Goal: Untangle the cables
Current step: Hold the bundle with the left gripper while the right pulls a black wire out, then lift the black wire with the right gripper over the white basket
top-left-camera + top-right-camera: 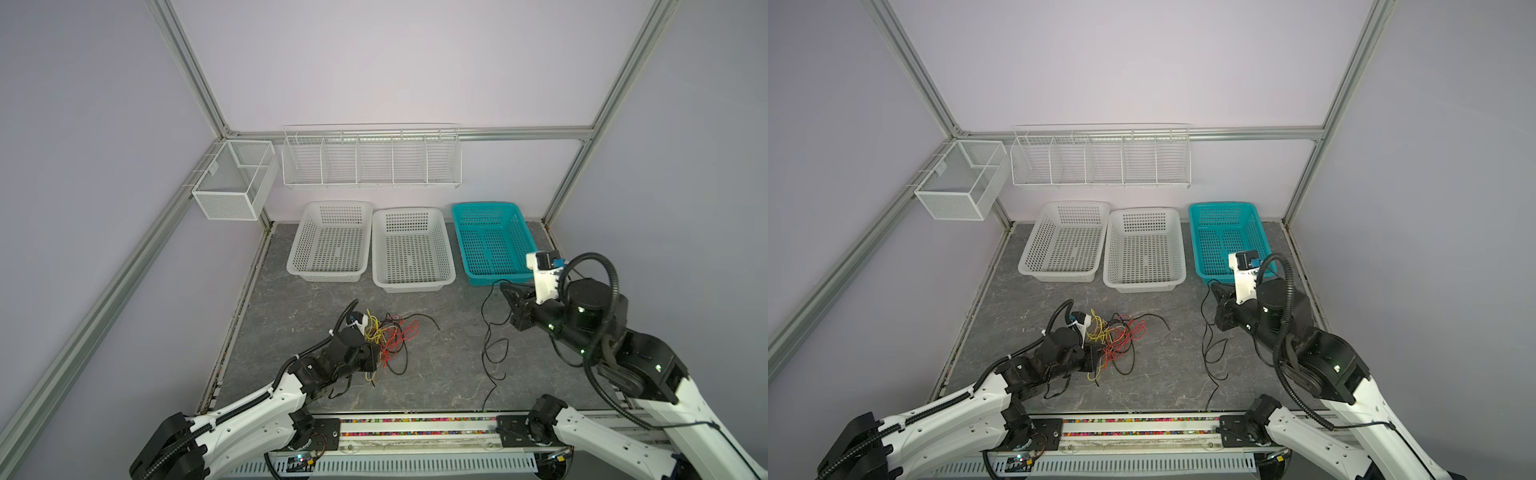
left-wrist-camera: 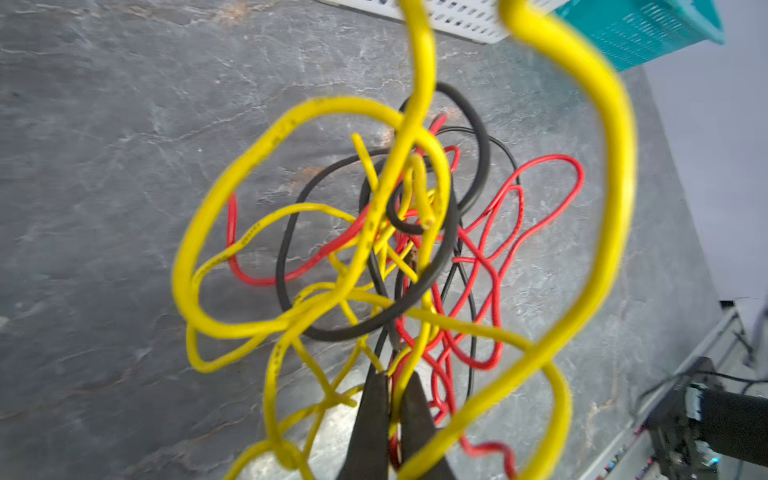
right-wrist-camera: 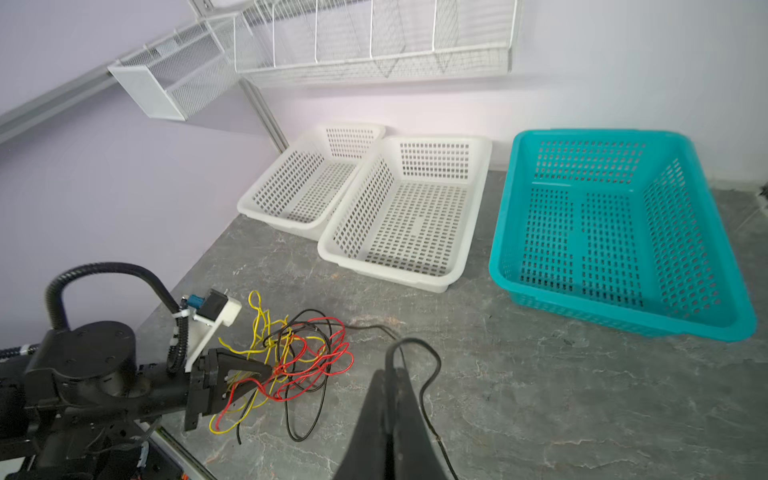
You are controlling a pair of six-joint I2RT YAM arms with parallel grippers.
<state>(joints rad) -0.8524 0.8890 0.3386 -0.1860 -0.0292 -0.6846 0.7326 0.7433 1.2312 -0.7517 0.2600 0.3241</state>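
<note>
Grey stone-look table (image 1: 457,345), lilac walls (image 1: 415,62). L gripper (image 2: 395,376) low, pinched on cable tangle (image 1: 390,332); R gripper (image 3: 392,372) raised, clamped on black cable (image 3: 409,340).

arms (image 1: 249,409): white shells | joints (image 1: 590,299): black | hoses (image 3: 104,267): black corrugated (white zip ties)

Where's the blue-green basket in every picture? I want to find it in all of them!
In a top view: the blue-green basket sits far back on the right, last in the row of baskets.
In a top view: same spot, far back on the right.
Left wrist: only a corner shows, beyond the tangled cables.
Right wrist: the whole basket shows, empty.
Shared landmark: the white basket right beside it, in all four.
</note>
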